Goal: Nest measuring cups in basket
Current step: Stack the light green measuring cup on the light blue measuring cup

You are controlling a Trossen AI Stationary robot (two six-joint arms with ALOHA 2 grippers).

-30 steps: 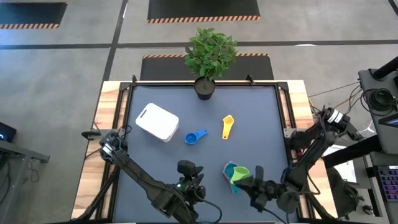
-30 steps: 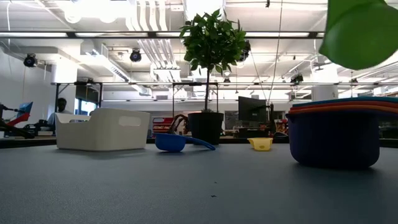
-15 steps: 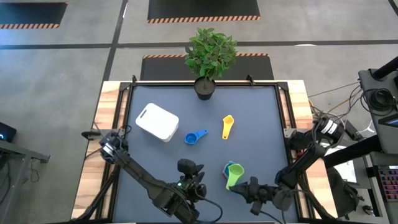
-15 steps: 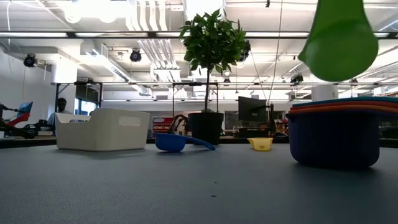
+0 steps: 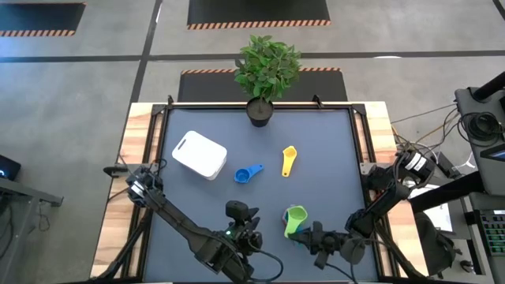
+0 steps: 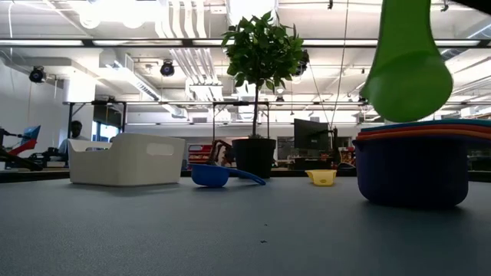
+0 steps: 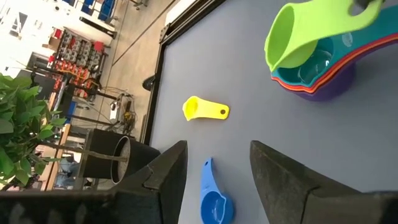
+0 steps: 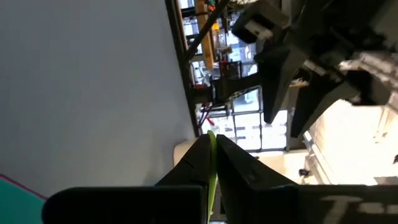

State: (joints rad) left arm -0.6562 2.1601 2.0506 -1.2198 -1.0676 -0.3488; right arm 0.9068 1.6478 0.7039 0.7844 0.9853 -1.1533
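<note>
Right gripper [image 5: 314,234]: we see it clamped on the flat handle of the green cup [image 5: 295,218], near the worktop's front edge, right of centre — in its own wrist view the handle's thin green edge sits pinched between the two fingers.
Green cup: we see it held in the air, tilted, just above the stack of cups [image 6: 413,165]; the low view shows its bowl hanging over the stack's rim, not yet seated.
Stack of cups: purple at the bottom, then red, orange and teal, as we read the coloured rims in the left wrist view; it stands on the worktop, not in the basket.
Left gripper [image 5: 241,230]: waits near the front edge, left of the stack, fingers apart and holding nothing.
Blue cup [image 5: 248,173]: lies loose around mid-worktop, just beside the basket.
Yellow cup [image 5: 289,160]: lies loose right of the blue one, apart from it.
Basket [image 5: 200,154]: sits toward the back left corner; we cannot see inside it.
Progress: we judge four cups nested, a fifth about to join — two loose cups remain, and the stack still needs to go into the basket.
</note>
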